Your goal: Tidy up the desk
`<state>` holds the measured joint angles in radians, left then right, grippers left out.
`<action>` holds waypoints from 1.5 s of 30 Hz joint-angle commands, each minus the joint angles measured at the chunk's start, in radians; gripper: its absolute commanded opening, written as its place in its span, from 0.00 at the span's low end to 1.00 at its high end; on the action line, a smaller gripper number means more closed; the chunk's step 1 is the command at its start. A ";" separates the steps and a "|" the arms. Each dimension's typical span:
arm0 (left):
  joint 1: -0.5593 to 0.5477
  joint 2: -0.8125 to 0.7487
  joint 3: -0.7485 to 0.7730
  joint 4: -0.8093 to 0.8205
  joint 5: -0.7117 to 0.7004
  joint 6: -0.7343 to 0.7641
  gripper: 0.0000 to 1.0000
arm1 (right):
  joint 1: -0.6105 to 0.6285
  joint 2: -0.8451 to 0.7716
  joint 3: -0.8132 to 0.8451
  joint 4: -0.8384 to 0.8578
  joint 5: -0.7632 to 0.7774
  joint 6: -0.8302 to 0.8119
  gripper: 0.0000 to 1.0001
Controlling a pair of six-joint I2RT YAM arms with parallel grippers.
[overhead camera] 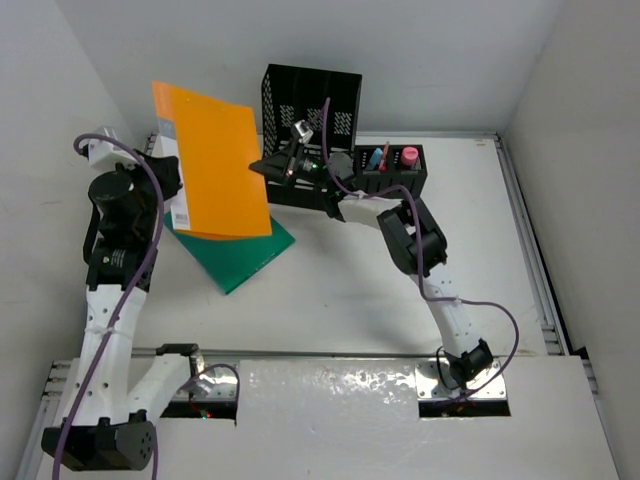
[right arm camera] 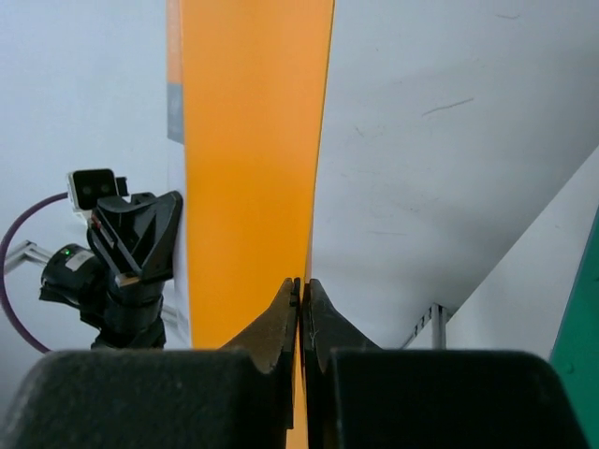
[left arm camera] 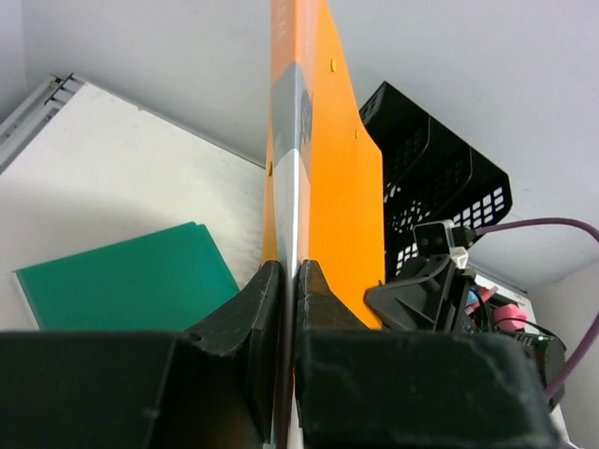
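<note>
An orange folder hangs in the air above the left side of the white desk, tilted. My left gripper is shut on its left edge, and in the left wrist view the gripper pinches the folder edge-on. My right gripper is shut on the folder's right edge; the right wrist view shows this gripper clamping the thin orange sheet. A green folder lies flat on the desk under the orange one.
A black slotted file holder stands at the back, right behind the right gripper. Beside it a black tray holds pens and a pink item. Metal rails run along the desk's right edge.
</note>
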<state>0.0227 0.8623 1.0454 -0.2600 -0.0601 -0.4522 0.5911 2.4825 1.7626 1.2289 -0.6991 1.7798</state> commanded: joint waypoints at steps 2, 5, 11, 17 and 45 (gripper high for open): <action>-0.010 0.020 -0.031 -0.001 0.068 0.018 0.00 | 0.038 -0.117 0.080 0.462 -0.016 0.041 0.00; -0.010 0.030 -0.045 0.010 0.068 0.043 0.01 | 0.035 -0.146 0.042 0.462 -0.011 0.024 0.00; -0.010 0.044 -0.114 0.115 0.135 0.079 0.34 | 0.029 -0.204 -0.043 0.460 -0.013 0.001 0.00; -0.010 0.086 -0.154 0.172 0.221 0.106 0.39 | 0.018 -0.249 -0.066 0.462 -0.019 0.003 0.00; 0.000 0.205 -0.064 0.631 0.997 -0.175 0.39 | -0.065 -0.306 -0.078 0.463 -0.007 0.021 0.00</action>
<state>0.0811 1.0943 0.9089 0.0921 0.5293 -0.5117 0.4526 2.1902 1.6600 1.3483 -0.6487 1.8179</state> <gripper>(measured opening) 0.406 0.003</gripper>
